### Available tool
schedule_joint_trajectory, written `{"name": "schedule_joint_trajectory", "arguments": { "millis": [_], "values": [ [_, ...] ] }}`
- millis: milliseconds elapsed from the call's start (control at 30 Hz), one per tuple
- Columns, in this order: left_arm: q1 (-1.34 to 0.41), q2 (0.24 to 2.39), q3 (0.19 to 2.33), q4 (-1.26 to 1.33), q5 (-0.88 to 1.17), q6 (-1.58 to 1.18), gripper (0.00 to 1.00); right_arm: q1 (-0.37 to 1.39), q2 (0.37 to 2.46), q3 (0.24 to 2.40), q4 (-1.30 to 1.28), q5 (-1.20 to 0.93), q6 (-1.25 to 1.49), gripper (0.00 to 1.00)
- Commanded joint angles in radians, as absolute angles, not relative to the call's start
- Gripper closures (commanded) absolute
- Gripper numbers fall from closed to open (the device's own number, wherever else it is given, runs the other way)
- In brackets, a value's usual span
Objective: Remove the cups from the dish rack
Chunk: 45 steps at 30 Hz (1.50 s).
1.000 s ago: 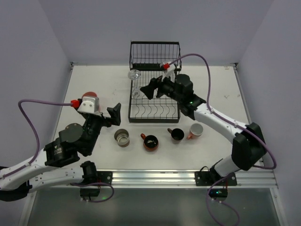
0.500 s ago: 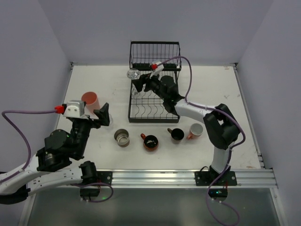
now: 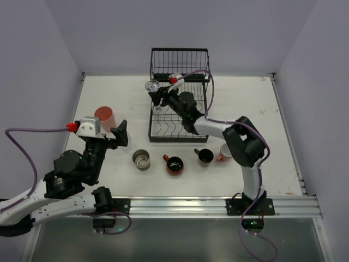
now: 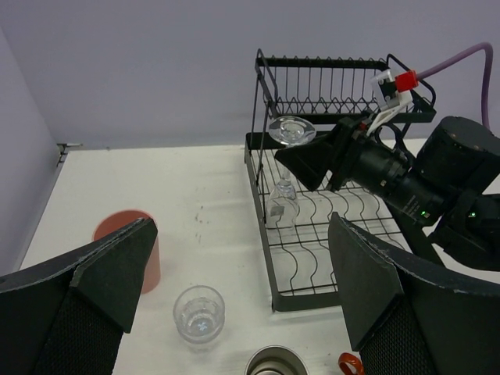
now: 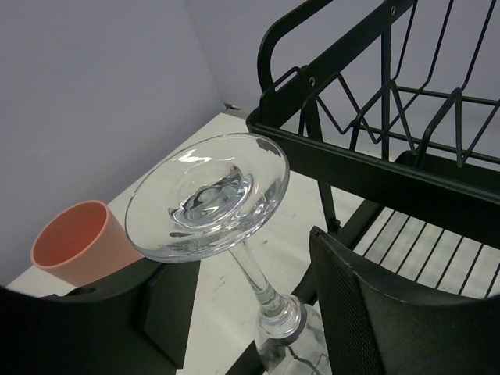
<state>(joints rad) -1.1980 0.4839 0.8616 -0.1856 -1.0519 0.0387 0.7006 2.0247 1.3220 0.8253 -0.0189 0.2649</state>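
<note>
The black wire dish rack point(image 3: 178, 134) stands at the table's middle back. An upside-down clear wine glass point(image 3: 152, 85) stands at its left edge, foot uppermost. My right gripper point(image 3: 159, 98) reaches over the rack. In the right wrist view its jaws point(image 5: 246, 258) flank the glass stem point(image 5: 262, 293), open, with a gap on each side. My left gripper point(image 3: 121, 134) hovers open over the table to the rack's left. Below it in the left wrist view are a clear glass point(image 4: 198, 312) and the salmon tumbler point(image 4: 113, 223).
In front of the rack stand a metal cup point(image 3: 141, 159), an orange-red handled cup point(image 3: 175, 164), a dark brown mug point(image 3: 205, 156) and a pink mug point(image 3: 227, 151). The rack's raised tier point(image 3: 180, 65) sits against the back wall.
My right arm swung left across the rack to the wine glass and its jaws narrowed round the stem. My left arm drew back from the salmon tumbler, uncovering it.
</note>
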Motion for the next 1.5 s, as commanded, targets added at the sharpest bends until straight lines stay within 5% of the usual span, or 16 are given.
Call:
{"name": "schedule_joint_trajectory", "arguments": {
  "millis": [0,367,533,767,1467],
  "values": [
    [-1.200,0.489,0.850,-0.138,-1.060,0.063,0.00,0.704,2.052,1.371,0.946,0.048,0.307,0.41],
    [-1.200,0.497,0.848,-0.141,-1.055,0.060,0.00,0.716,2.114,1.388,1.040,0.097,0.328,0.48],
    [-1.200,0.503,0.845,-0.141,-1.057,0.060,0.00,0.718,2.108,1.355,1.114,0.120,0.342,0.71],
    [-1.200,0.521,0.847,-0.138,-1.055,0.052,0.00,0.718,2.004,1.272,1.184,0.114,0.328,0.86],
    [-1.200,0.610,0.905,-0.138,-0.878,-0.196,0.00,0.721,1.611,0.951,1.353,0.117,0.293,1.00]
  ]
}}
